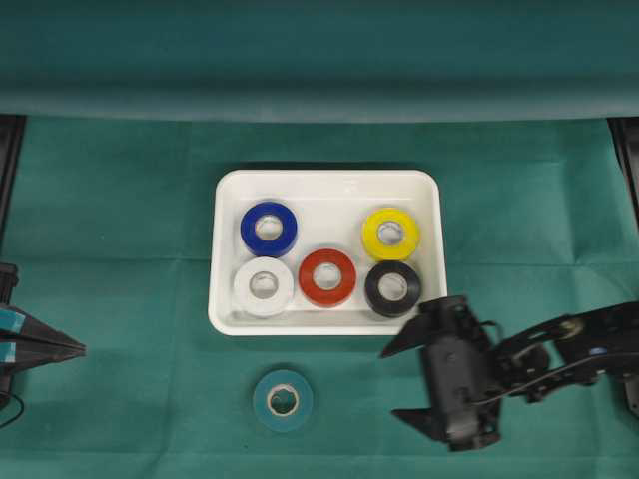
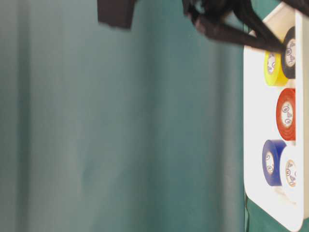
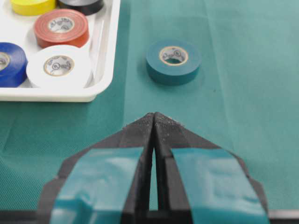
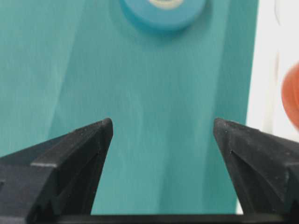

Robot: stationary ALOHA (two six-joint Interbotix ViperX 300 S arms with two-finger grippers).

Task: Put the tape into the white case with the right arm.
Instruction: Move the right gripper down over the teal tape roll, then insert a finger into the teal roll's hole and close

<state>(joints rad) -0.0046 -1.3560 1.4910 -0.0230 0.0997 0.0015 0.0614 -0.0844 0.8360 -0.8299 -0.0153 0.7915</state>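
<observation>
The teal tape roll (image 1: pixel 283 399) lies flat on the green-covered surface (image 1: pixel 120 249), just outside the near rim of the white case (image 1: pixel 228 200) and apart from it. The case holds five rolls: blue (image 1: pixel 269 229), yellow (image 1: pixel 390 234), white (image 1: pixel 264 286), red (image 1: pixel 327 277) and black (image 1: pixel 392 288). The right end effector (image 1: pixel 393 381) stands wide, empty, right of the teal roll. The left end effector (image 3: pixel 154 116), fingers pressed together, sits at the left edge, holding nothing.
</observation>
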